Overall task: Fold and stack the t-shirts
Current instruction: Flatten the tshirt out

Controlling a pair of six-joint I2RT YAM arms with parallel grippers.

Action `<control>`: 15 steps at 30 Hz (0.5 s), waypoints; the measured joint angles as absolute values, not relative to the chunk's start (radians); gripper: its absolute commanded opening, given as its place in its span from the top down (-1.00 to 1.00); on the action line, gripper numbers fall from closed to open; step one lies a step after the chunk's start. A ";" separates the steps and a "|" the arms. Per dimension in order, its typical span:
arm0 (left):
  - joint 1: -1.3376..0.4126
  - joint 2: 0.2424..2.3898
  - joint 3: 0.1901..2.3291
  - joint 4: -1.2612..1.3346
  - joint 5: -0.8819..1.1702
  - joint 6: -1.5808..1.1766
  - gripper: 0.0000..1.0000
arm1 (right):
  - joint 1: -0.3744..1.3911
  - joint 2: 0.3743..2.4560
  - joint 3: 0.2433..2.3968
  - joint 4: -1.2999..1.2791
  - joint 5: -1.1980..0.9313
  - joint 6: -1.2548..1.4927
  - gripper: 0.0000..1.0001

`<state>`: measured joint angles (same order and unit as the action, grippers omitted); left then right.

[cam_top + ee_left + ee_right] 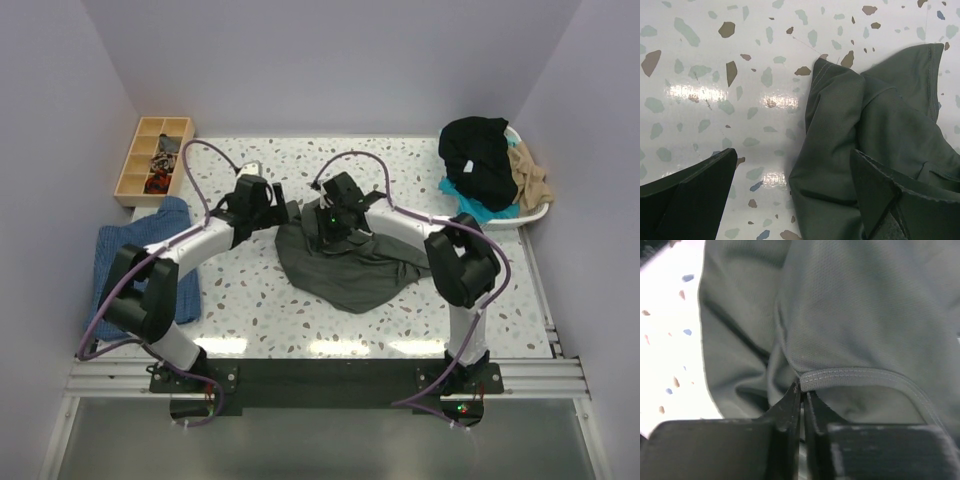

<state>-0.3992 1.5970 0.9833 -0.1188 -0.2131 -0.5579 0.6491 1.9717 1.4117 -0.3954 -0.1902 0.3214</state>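
Dead centre of the top view, the grey t-shirt (350, 265) lies in a crumpled heap on the speckled table (260, 320), and both arms are right on it. The right gripper (802, 390) has its jaws pressed together, with a stitched hem pinched at the very tips. It's a thin bite. The left gripper (794, 152) hangs spread wide over the shirt's left edge, one finger above bare table and the other above cloth, gripping nothing.

This fabric looks light, limp and full of folds, so I'd expect it to sag and drag rather than hold any shape. The double-stitched hems are the firmest places to take hold, and there's one at the corner in the upper middle of the left wrist view.

There's open tabletop below and to the left of the shirt for spreading it flat. It's tighter elsewhere: a blue cloth (140, 250) drapes the left edge, a wooden tray (150, 155) sits upper left, and the black shirt (480, 160) is heaped with other shirts in the white basket (545, 212) upper right.
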 measured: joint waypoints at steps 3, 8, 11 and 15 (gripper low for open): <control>-0.399 1.617 0.983 -0.117 -0.197 -0.558 -1.00 | 0.649 1.936 1.414 -0.406 -0.127 0.292 1.00; -0.399 1.642 0.984 -0.112 -0.171 -0.557 -1.00 | 0.647 1.749 1.414 -0.440 0.036 0.224 1.00; -0.399 1.662 0.995 -0.110 -0.154 -0.557 -1.00 | 0.638 1.613 1.421 -0.439 0.186 0.174 1.00; -0.399 1.691 1.027 -0.101 -0.126 -0.554 -1.00 | 0.598 1.581 1.432 -0.429 0.336 0.139 1.00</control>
<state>-0.3992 1.6909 1.0271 -0.1005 -0.1257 -0.5541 0.5983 1.5810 1.4322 -0.4290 0.3363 0.1394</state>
